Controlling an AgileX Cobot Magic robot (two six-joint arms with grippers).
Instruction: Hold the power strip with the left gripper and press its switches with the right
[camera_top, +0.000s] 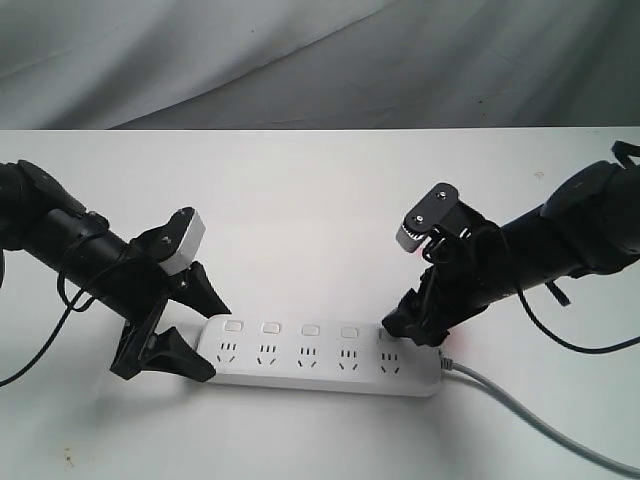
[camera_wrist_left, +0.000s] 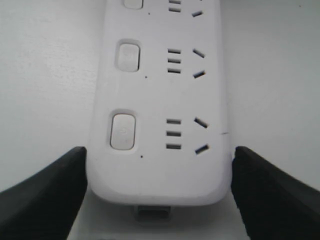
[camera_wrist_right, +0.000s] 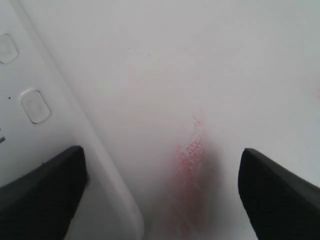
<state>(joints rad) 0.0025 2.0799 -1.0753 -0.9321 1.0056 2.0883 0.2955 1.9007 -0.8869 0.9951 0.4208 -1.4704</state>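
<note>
The worktop (camera_top: 320, 190) is plain white and matte, and behind its far edge hangs a grey cloth (camera_top: 300, 60) in loose folds that fills the background. A few small dark specks (camera_top: 68, 458) mark the surface near the near left corner. The right wrist view shows a faint reddish smudge (camera_wrist_right: 192, 150) on the bare white beside the strip. The strip (camera_top: 320, 372) lies flat and parallel to the near edge, about midway along it, with its row of switches (camera_top: 310, 329) on the side toward the far edge. A grey cable (camera_top: 540, 420) runs from its right end toward the near right corner. The left tool (camera_top: 208, 338) straddles the strip's left end, with one dark finger (camera_wrist_left: 45, 190) against each long side, clasping it. The right tool (camera_top: 415, 328) sits low over the strip's right end, covering the last switch in the exterior view. Its fingers are spread wide, one finger (camera_wrist_right: 40, 192) over the strip and the other over bare worktop.
</note>
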